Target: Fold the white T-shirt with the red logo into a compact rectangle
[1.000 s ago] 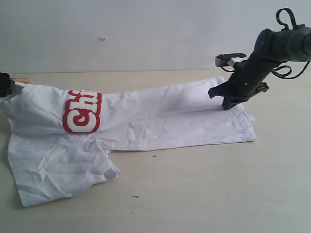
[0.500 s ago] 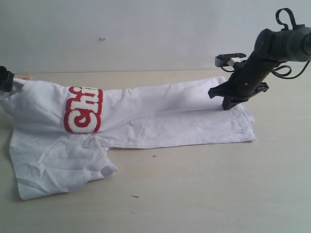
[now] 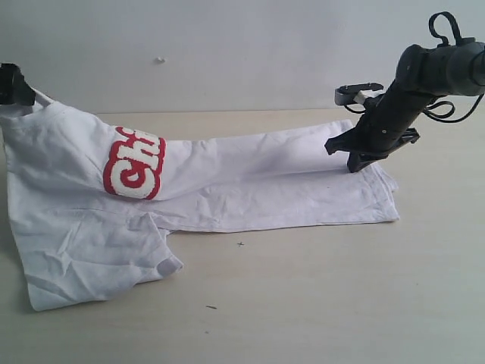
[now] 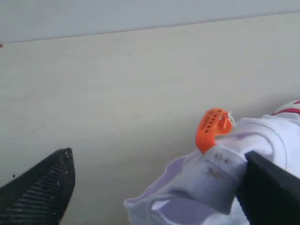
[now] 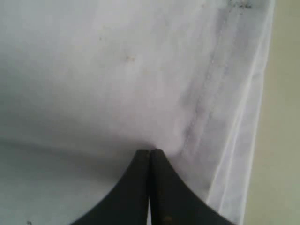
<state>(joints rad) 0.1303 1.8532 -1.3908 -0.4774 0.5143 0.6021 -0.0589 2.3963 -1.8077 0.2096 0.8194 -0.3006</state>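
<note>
Exterior view: the white short-sleeved cotton T-shirt (image 3: 227, 178) lies across the table (image 3: 318, 288), collar end lifted at upper left on the left gripper (image 3: 10, 82), jaws wide apart. The right gripper (image 3: 356, 163), closed tight, presses the hem at right.

Red logo (image 3: 135, 164): only "Ch" and sliver of next letter readable, rest wraps behind fold of white T-shirt (image 3: 250, 178). Left hand (image 3: 10, 85) at T-shirt's raised collar end: cut by picture edge in exterior view; in wrist view both fingers (image 4: 42, 192) cut off. Right hand (image 5: 149, 152): whether pressed-together tips pinch T-shirt cloth, cannot tell. Dark specks (image 3: 240, 244) on counter (image 3: 341, 288) beside T-shirt: too small to identify.
</note>
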